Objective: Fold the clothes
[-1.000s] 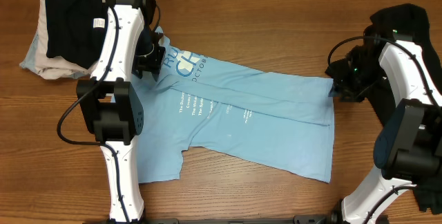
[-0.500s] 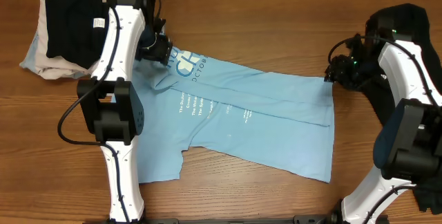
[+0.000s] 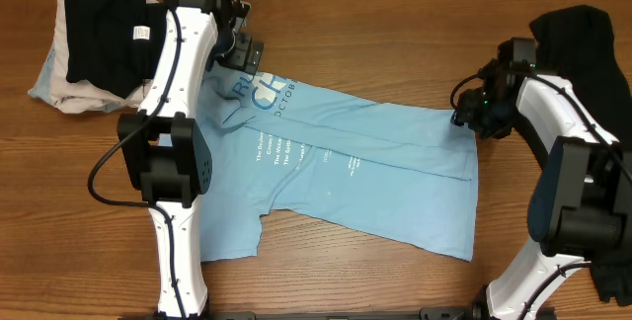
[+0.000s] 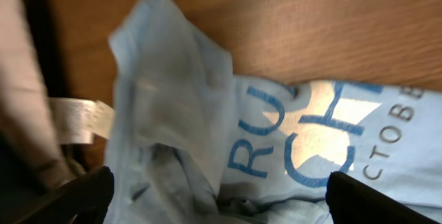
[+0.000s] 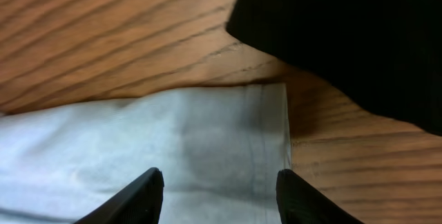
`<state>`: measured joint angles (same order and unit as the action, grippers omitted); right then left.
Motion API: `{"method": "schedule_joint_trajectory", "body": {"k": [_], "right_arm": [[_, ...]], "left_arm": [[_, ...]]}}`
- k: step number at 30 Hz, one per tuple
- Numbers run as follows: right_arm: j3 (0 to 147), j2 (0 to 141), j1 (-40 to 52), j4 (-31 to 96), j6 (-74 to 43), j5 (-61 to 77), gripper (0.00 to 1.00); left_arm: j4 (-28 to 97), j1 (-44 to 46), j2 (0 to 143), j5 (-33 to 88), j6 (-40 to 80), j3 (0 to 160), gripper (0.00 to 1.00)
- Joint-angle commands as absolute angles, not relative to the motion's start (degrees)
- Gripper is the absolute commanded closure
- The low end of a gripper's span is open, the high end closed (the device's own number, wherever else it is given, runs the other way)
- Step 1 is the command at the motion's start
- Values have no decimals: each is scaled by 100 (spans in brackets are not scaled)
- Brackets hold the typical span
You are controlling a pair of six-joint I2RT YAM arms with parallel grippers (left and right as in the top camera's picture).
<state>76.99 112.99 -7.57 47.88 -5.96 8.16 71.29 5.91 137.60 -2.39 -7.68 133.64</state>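
The T-shirt [image 3: 375, 167] lies across the middle of the table [image 3: 395, 24], with its collar end toward the far left corner and its hem toward the right edge. The left claw [image 3: 247, 59] hangs over the bunched collar, jaws spread wide, gripping nothing. The right claw [image 3: 462, 115] sits over the hem's far corner, fingers apart, released too. A black garment [image 3: 583, 48] lies at the right edge, and a pile [image 3: 84, 53] of clothes fills the far left corner.
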Motion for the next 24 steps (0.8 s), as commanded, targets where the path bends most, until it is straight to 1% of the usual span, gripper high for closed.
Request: {"method": "schedule_joint_trajectory", "body": {"k": [1, 4, 7, 13, 19, 22, 24], "right_arm": [[7498, 11231, -779, 4477, -799, 711, 44], [7317, 11231, -777, 4064, -794, 705, 43], [7179, 11257, -775, 3701, -797, 648, 46], [7131, 11356, -773, 3269, -799, 513, 63], [7131, 11426, -777, 2805, -864, 222, 71], [7131, 11424, -779, 2606, -862, 150, 78], [7133, 11424, -779, 2554, -886, 154, 86]], "left_arm": [[7179, 593, 13561, -318, -722, 14066, 0], [7341, 593, 13550, -489, -633, 14632, 0], [7540, 593, 13544, -644, -491, 15185, 0], [7852, 593, 13474, -644, -486, 15972, 0], [8079, 591, 13404, -663, -467, 16711, 0], [8128, 587, 13284, -733, -467, 17100, 0], [8145, 587, 13155, -851, -469, 17257, 0]]}}
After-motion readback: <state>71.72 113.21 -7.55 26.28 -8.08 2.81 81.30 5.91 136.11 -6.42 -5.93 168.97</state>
